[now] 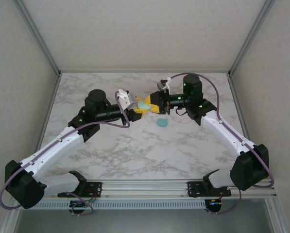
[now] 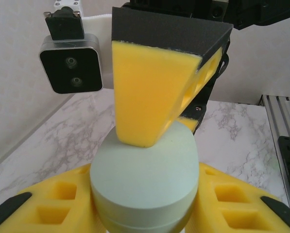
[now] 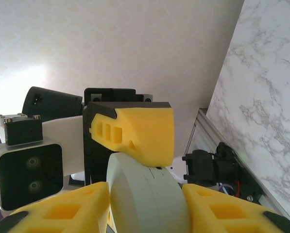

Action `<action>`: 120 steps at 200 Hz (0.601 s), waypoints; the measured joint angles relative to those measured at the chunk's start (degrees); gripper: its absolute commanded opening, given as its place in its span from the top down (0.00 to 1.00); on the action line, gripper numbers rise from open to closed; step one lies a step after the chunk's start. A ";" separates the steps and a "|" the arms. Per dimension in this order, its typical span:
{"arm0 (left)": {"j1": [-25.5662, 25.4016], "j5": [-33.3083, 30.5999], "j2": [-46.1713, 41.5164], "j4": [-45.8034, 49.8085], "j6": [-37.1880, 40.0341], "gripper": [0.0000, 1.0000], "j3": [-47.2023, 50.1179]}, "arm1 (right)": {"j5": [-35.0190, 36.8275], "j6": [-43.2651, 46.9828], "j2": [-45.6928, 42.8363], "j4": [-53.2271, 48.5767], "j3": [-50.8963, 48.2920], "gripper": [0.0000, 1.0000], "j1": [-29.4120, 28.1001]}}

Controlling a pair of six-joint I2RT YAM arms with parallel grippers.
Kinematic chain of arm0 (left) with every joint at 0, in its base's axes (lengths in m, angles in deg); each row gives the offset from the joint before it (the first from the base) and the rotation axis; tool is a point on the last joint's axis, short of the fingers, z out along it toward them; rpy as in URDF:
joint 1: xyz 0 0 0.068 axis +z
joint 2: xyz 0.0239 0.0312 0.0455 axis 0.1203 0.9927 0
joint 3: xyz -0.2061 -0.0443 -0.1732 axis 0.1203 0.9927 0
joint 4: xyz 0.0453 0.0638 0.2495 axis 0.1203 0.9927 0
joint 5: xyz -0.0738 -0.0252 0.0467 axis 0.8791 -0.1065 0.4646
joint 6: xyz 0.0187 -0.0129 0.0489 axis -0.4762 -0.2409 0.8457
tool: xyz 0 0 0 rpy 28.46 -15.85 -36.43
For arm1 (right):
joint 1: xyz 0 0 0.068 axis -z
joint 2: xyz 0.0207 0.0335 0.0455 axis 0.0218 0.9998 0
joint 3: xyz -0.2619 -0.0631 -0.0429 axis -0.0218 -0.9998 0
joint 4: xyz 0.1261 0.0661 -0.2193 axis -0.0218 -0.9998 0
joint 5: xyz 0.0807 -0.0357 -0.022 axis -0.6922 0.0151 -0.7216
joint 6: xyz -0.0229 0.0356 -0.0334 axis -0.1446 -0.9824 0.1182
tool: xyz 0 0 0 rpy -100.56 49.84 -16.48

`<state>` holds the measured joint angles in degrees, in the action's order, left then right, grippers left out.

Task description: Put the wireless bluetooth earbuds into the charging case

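Observation:
A mint-green oval charging case (image 1: 145,104) hangs above the table's middle, and both grippers hold it. My left gripper (image 1: 138,111) is shut on its rim; its yellow fingers (image 2: 47,206) flank the case (image 2: 145,170). My right gripper (image 1: 153,108) is opening across the case's flat faces (image 3: 145,194): one of its fingers (image 2: 145,92) rests on the upper face. The case's seam is closed. Two tiny earbuds (image 1: 141,151) (image 1: 126,148) lie on the marble nearer the arm bases.
A teal oval case (image 1: 162,123) lies on the table just right of and below the grippers. The marble table (image 1: 198,155) has walls at the back and sides, with an aluminium rail (image 1: 145,187) along the near edge.

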<state>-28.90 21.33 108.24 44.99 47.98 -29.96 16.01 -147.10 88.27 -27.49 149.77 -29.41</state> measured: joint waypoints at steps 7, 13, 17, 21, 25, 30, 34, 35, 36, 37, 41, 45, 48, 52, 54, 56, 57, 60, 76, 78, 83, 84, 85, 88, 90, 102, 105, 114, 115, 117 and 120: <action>-0.11 -0.04 0.00 -0.17 0.00 0.74 0.00 | -0.07 -0.15 -0.15 0.28 -0.09 0.53 -0.07; -0.11 -0.07 0.02 -0.39 -0.02 0.74 0.00 | -0.22 -0.28 -0.20 0.50 -0.11 0.52 -0.20; -0.11 -0.04 0.04 -0.48 -0.02 0.74 0.00 | -0.20 -0.33 -0.24 0.61 -0.11 0.53 -0.31; -0.09 -0.04 0.04 -0.57 -0.02 0.74 0.00 | -0.22 -0.33 -0.28 0.74 -0.11 0.55 -0.50; -0.09 -0.04 0.04 -0.70 -0.02 0.74 0.00 | -0.22 -0.33 -0.31 0.79 -0.11 0.56 -0.66; -0.09 -0.04 0.04 -0.90 -0.04 0.74 -0.02 | -0.24 -0.33 -0.33 0.79 -0.11 0.58 -0.79; -0.11 -0.04 0.04 -0.96 -0.02 0.74 -0.09 | -0.26 -0.44 -0.35 0.79 -0.13 0.59 -0.96; -0.11 -0.04 0.04 -0.96 -0.02 0.74 -0.09 | -0.26 -0.44 -0.35 0.79 -0.13 0.59 -0.96; -0.09 -0.04 0.04 -0.96 -0.04 0.74 -0.11 | -0.26 -0.39 -0.37 0.81 -0.13 0.59 -0.98; -0.09 -0.02 0.04 -0.98 -0.04 0.74 -0.11 | -0.26 -0.33 -0.37 0.81 -0.13 0.59 -0.98; -0.09 -0.02 0.04 -1.01 -0.04 0.74 -0.11 | -0.22 -0.44 -0.42 0.83 -0.13 0.62 -0.98; -0.09 -0.02 0.04 -1.11 -0.04 0.74 -0.13 | -0.22 -0.35 -0.50 0.83 -0.13 0.65 -0.96; -0.11 -0.02 0.04 -1.18 -0.04 0.74 -0.15 | -0.22 -0.35 -0.50 0.85 -0.13 0.66 -0.96; -0.09 -0.02 0.04 -1.22 -0.04 0.73 -0.15 | -0.20 -0.24 -0.52 0.87 -0.13 0.69 -0.96; -0.09 -0.02 0.04 -1.22 -0.04 0.72 -0.15 | -0.17 -0.48 -0.55 0.85 -0.13 0.69 -0.96; -0.09 0.00 0.04 -1.22 -0.07 0.72 -0.15 | -0.15 -0.59 -0.57 0.81 -0.13 0.70 -0.96; -0.09 0.02 0.04 -1.22 -0.07 0.71 -0.15 | -0.15 -0.52 -0.57 0.83 -0.13 0.71 -0.96; -0.09 -0.02 0.04 -1.22 -0.07 0.70 -0.15 | -0.13 -0.44 -0.61 0.92 -0.13 0.72 -0.96; -0.09 -0.02 0.04 -1.22 -0.20 0.61 -0.15 | 0.09 -0.96 -0.68 1.07 -0.13 0.78 -0.94; -0.09 -0.02 0.04 -1.25 -0.20 0.60 -0.15 | 0.09 -0.94 -0.68 1.16 -0.13 0.78 -0.94; -0.09 -0.04 0.04 -1.27 -0.26 0.58 -0.15 | 0.17 -1.22 -0.70 1.27 -0.17 0.80 -0.94; -0.09 -0.07 0.04 -1.27 -0.24 0.58 -0.15 | 0.20 -1.18 -0.70 1.33 -0.17 0.80 -0.94; -0.09 -0.07 0.04 -1.31 -0.22 0.57 -0.15 | 0.22 -1.22 -0.72 1.42 -0.20 0.81 -0.94; -0.09 -0.09 0.04 -1.38 -0.46 0.56 -0.15 | 0.26 -1.64 -0.72 1.81 -0.33 0.81 -0.94; -0.09 -0.11 0.04 -1.42 -0.39 0.54 -0.15 | 0.35 -1.62 -0.72 1.95 -0.39 0.81 -0.94; -0.09 -0.33 0.04 -1.68 -0.94 0.51 -0.13 | 0.70 -3.54 -0.81 4.81 -1.53 0.83 -0.98; -0.09 -0.48 0.04 -1.86 -0.96 0.50 -0.11 | 0.81 -4.26 -0.83 6.03 -2.03 0.84 -0.98; -0.09 -0.70 0.04 -2.75 -1.46 0.47 0.13 | 1.18 -6.51 -0.83 9.01 -3.28 0.85 -1.11; -0.09 -0.70 0.04 -2.91 -1.62 0.46 0.15 | 1.25 -6.62 -0.83 9.22 -3.39 0.85 -1.11; -0.09 -0.79 0.04 -3.21 -1.73 0.45 0.24 | 1.40 -7.15 -0.83 10.10 -3.72 0.85 -1.14; -0.09 -0.90 0.02 -3.67 -1.75 0.44 0.35 | 1.51 -8.04 -0.83 10.88 -4.07 0.85 -1.16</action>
<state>-28.99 20.43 108.26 41.32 46.23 -29.61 17.52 -155.14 87.44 -16.61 145.71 -30.57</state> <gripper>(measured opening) 0.515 0.277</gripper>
